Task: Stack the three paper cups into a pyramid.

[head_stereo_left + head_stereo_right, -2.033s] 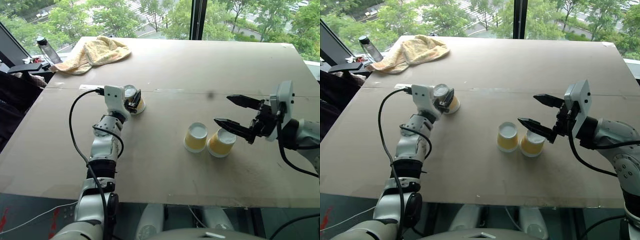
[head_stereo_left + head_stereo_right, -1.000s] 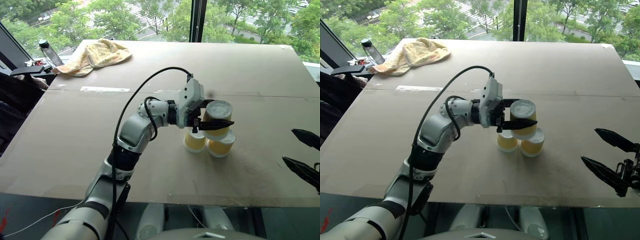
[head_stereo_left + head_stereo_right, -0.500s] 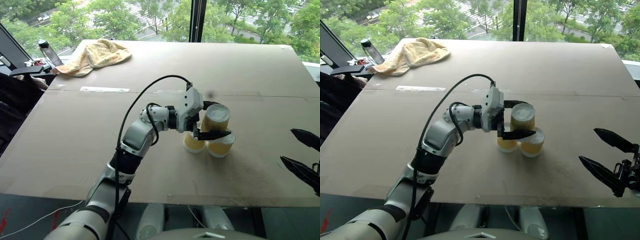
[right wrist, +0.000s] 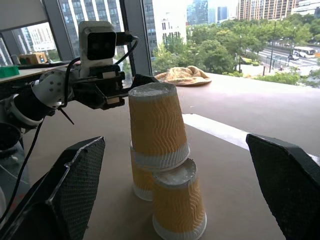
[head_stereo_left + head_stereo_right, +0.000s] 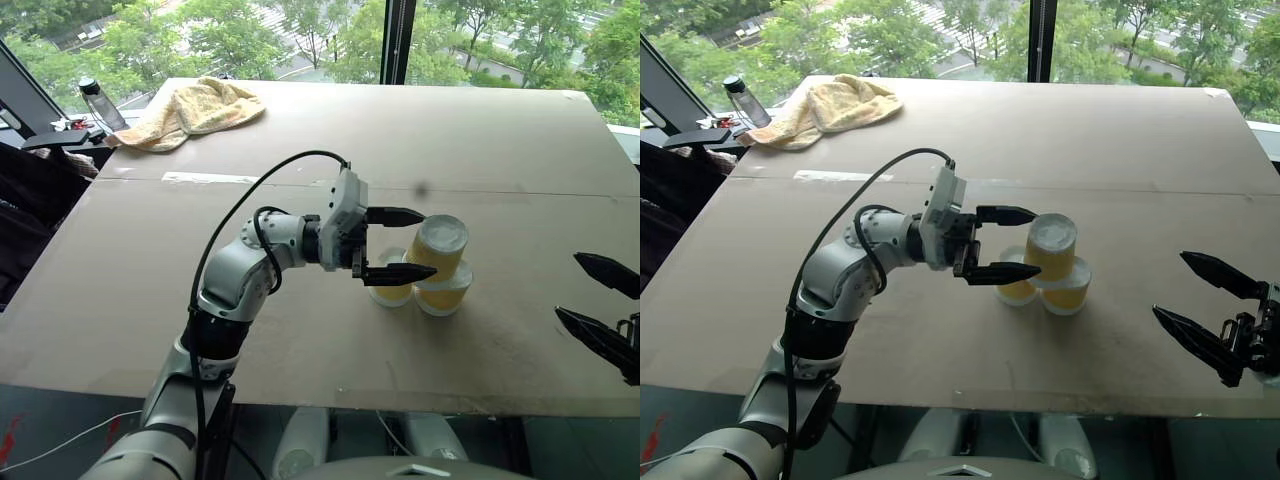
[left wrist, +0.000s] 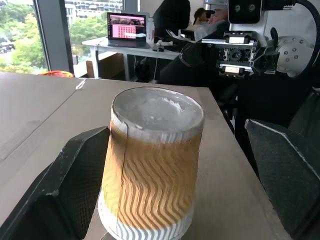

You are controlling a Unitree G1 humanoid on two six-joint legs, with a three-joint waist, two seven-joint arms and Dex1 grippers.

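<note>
Three paper cups point(image 5: 436, 262) stacked mid-table point(image 5: 300, 130), left tool point(image 5: 400, 244) wide open beside them, right tool point(image 5: 598, 314) open, empty, near edge.

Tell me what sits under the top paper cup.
The top paper cup rests upside down on two upside-down paper cups: the near base cup and the far base cup. The top cup's rim covers part of both white bases; the far cup is mostly hidden.
</note>
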